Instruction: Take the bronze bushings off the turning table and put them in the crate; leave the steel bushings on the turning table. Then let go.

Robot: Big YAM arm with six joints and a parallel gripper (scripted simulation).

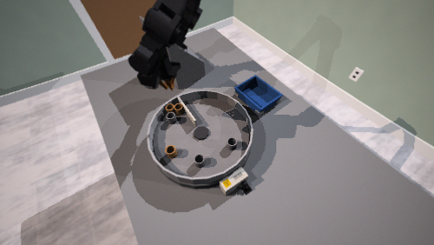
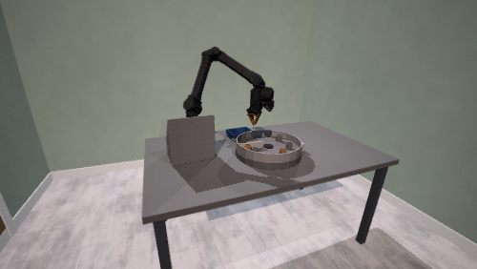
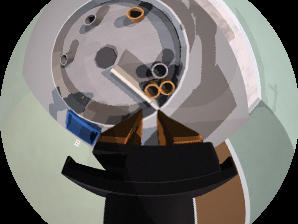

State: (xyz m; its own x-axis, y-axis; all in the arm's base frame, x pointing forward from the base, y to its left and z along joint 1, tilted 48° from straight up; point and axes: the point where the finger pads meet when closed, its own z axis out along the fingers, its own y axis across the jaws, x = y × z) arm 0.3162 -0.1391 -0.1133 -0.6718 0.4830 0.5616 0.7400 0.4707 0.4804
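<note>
The turning table (image 1: 187, 140) (image 2: 268, 155) (image 3: 101, 38) is a round grey tray with a raised rim. Two bronze bushings (image 1: 169, 111) (image 1: 178, 112) stand side by side against the pale bar, with a steel bushing (image 1: 171, 121) (image 3: 160, 63) close by. A third bronze bushing (image 1: 171, 155) (image 3: 135, 19) stands apart. Two more steel bushings (image 1: 199, 164) (image 1: 232, 147) stand further round. The blue crate (image 1: 247, 102) (image 3: 83, 129) sits beside the table; no bushing shows in it. My gripper (image 1: 169, 88) (image 2: 254, 124) (image 3: 150, 111) is slightly open and empty, above and just outside the rim near the bronze pair.
The pale bar (image 1: 187, 111) (image 3: 131, 85) runs from the rim towards the dark hub (image 1: 201, 133) (image 3: 106, 57). A white box with a yellow mark (image 1: 236, 181) sits at the outer rim. A grey upright panel (image 1: 187, 67) (image 2: 192, 141) stands near the arm.
</note>
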